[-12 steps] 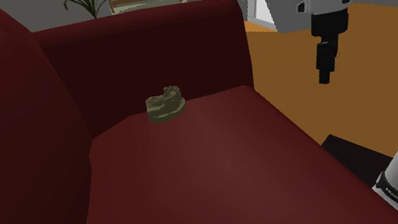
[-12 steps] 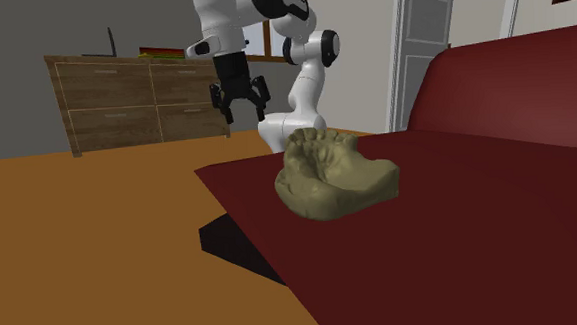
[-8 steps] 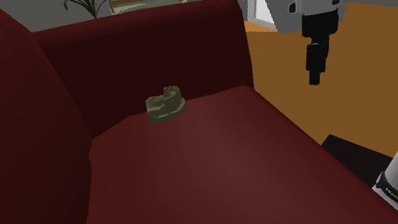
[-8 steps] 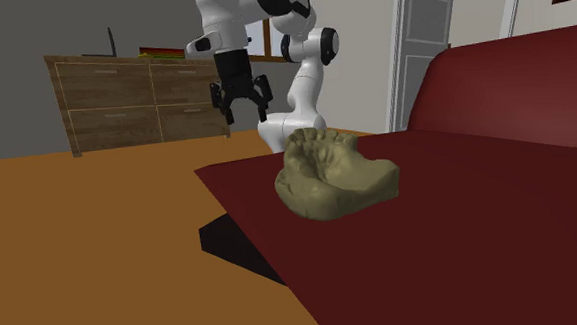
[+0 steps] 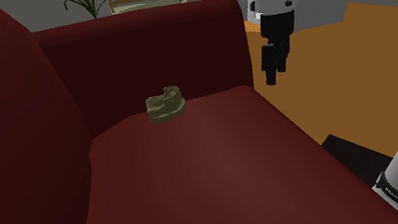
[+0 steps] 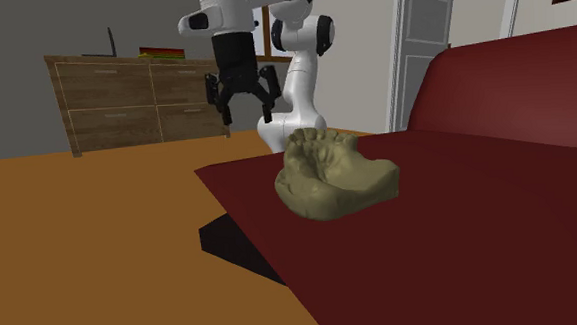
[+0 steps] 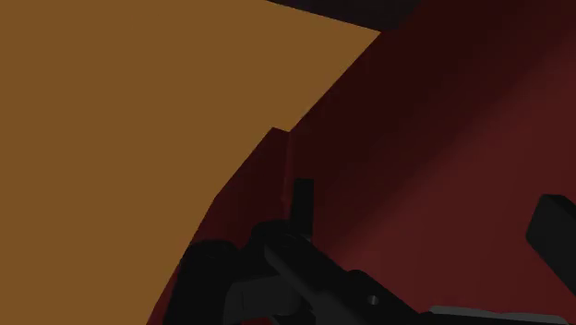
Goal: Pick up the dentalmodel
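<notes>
The dental model is an olive-coloured cast of teeth lying on the dark red sofa seat, close to the armrest. Seen from the other side, the dental model sits near the seat's edge. My black gripper hangs in the air over the seat's outer edge, off to the shoulder view's right of the model and higher than it. In the second exterior view the gripper stands open behind the model, nothing between its fingers. Along the hand, the fingers are spread over the sofa's edge.
The sofa's backrest and high side wall in the model. Orange floor lies beyond the seat edge. A wooden dresser and a door stand behind the arm. The stand's dark base is beside the sofa.
The gripper has travelled toward the shoulder view's left and slightly up, from over the floor to the sofa's edge. Its fingers stay open. The dental model has not moved.
</notes>
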Controlling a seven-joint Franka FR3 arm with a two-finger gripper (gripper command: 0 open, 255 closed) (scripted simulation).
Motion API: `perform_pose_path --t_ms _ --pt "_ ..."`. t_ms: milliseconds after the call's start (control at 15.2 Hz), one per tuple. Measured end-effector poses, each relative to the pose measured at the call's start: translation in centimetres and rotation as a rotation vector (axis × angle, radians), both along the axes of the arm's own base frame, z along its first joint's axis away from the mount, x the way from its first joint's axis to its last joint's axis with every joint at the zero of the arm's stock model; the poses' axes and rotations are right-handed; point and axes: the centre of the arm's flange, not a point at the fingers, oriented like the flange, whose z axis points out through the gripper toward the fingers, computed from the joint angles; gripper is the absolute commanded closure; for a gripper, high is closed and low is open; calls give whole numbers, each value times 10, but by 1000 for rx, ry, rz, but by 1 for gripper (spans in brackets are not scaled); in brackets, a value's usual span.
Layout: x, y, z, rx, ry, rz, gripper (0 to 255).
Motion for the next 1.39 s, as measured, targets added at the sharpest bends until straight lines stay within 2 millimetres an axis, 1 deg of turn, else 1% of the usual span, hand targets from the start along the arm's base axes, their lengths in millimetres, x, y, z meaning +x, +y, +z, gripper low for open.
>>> perform_pose_path --t_ms 264,396,594,726,858,990,1056,1320,1386 --pt "22 42 6 -5 -35 10 0" --pt "42 58 12 -8 -53 14 0" --pt "62 92 19 -11 -79 23 0" --pt "75 111 24 -13 -97 27 0" --pt "94 128 23 -16 -115 32 0" --pt "111 150 31 -17 -132 37 0" --pt "115 159 34 -19 -141 39 0" --pt "143 198 43 -23 -176 50 0" --pt "151 211 46 -24 -185 53 0"
